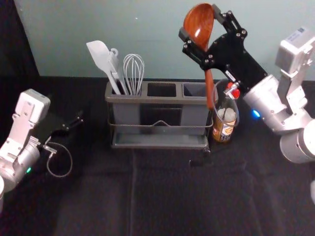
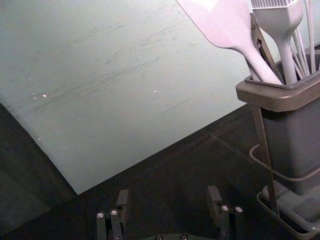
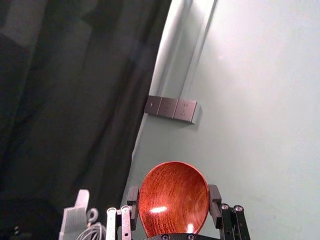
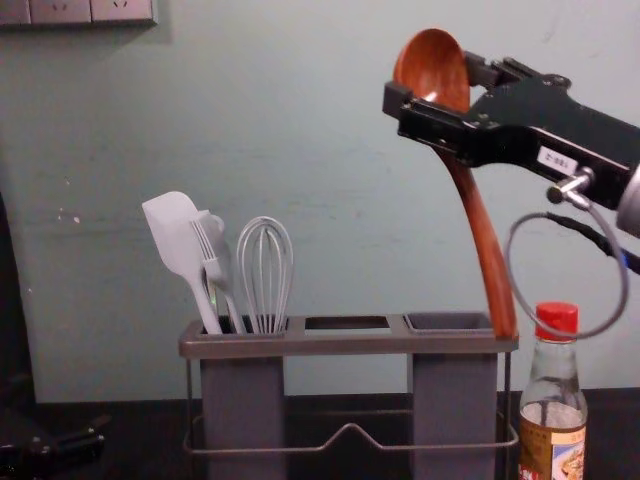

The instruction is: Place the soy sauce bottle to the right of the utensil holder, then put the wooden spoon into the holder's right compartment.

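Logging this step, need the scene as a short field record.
soy_sauce_bottle: upright, right of utensil holder; bottle at
wooden spoon: bowl up, handle down, held by right gripper
spoon_status: handle end overlaps rim's right end in chest view, not inside right compartment
left_compartment: spatula, whisk, brush
left gripper: open, left of holder
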You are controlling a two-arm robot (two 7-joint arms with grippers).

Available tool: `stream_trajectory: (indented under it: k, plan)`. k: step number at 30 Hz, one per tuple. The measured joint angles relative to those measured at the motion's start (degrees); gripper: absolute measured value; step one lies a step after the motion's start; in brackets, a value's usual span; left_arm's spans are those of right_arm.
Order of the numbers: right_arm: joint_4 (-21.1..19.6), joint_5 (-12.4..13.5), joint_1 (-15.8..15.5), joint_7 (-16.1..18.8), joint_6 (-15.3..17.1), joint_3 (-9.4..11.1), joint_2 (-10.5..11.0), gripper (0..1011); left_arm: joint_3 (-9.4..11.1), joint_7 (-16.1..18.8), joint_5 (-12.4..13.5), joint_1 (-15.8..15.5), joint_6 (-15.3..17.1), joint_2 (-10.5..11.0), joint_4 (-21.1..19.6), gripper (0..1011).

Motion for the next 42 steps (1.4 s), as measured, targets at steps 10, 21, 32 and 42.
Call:
stream_trajectory:
  k: [10,21,32,42]
  plan:
    - [8.07,-0.6,5.65,0.12,-6.7,-1.8,-1.86,840,0.0,0.0,0.0,0.0,0.0,0.0,0.0,1005]
    - [15.81,-2.67,8.83,-0.03,-11.98,-2.71,-3.36,840,0.0,0.0,0.0,0.0,0.0,0.0,0.0,1005]
    - [21.21,-3.51,8.85,0.03,-17.5,-2.58,-4.72,840,0.0,0.0,0.0,0.0,0.0,0.0,0.0,1005]
    - [25.42,-3.91,8.12,0.53,-20.43,-2.0,-5.41,840,0.0,0.0,0.0,0.0,0.0,0.0,0.0,1005]
